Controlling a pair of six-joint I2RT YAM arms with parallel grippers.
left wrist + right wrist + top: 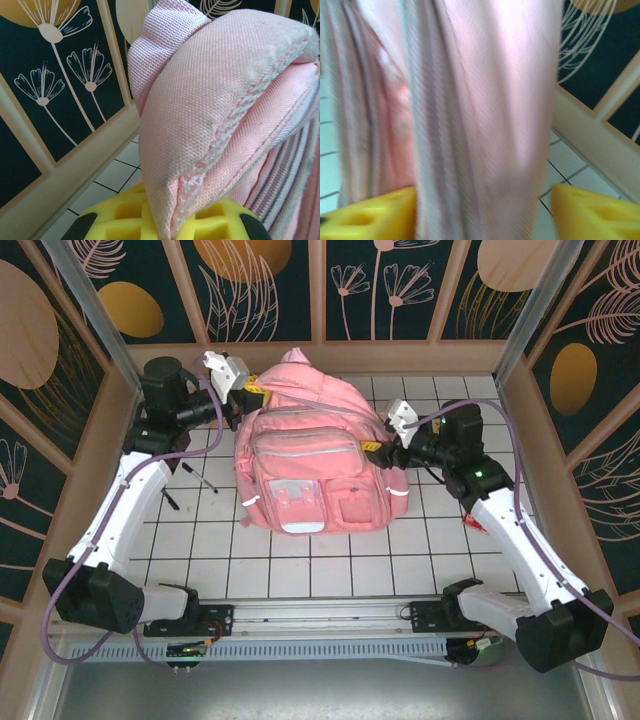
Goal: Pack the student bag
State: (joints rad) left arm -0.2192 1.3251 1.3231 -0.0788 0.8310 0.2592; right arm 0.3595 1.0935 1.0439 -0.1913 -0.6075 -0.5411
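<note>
The bag stands toward the back of the table, front pockets facing the front, between the two arms. The left gripper is at its upper left corner, clamped tight on a fold of pink fabric. The right gripper is at the bag's right side. Its wrist view is blurred, but the yellow fingers stand apart around a hanging fold, with a gap showing on one side, so nothing is gripped there yet. Packing looks barely begun: the front pockets appear shut, I cannot tell whether the main compartment is open, and two thin dark sticks, perhaps pens, lie on the tiles just left of the bag. Likely left: secure the right side, open the bag, load it and close it.
</note>
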